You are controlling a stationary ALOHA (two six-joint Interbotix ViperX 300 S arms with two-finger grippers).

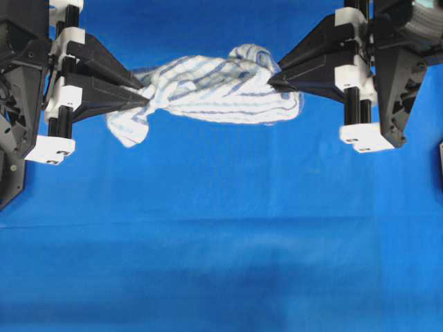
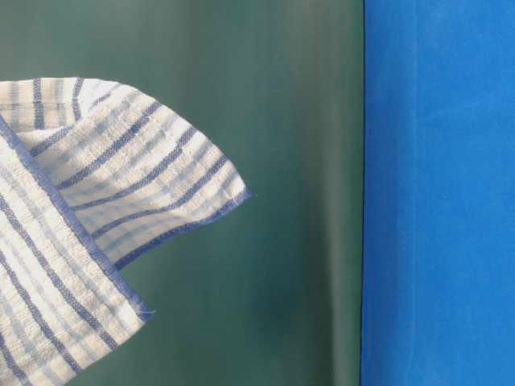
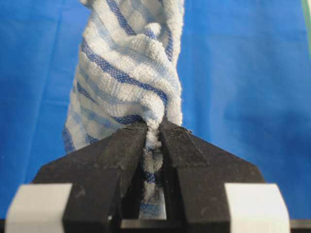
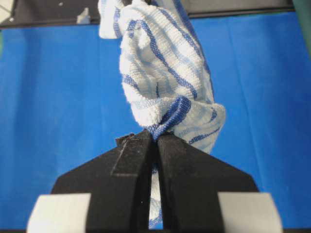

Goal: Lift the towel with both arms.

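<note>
White terry with thin blue stripes: one towel, bunched and strung between two grippers, off the blue cloth covering the bench. Left gripper pinching the towel's left end, fingers pressed together on a twisted fold, clear in the left wrist view; loose corner drooping below that pinch. Right gripper clamped likewise on the towel's right end, jaws nearly touching with a blue-edged fold caught between them. Seen from table level, only a striped flap of towel hanging free against a dark green backdrop, blue cloth to the right. Count: one towel, two grippers, two black arms with white fittings, one blue cloth. No containers to report.
</note>
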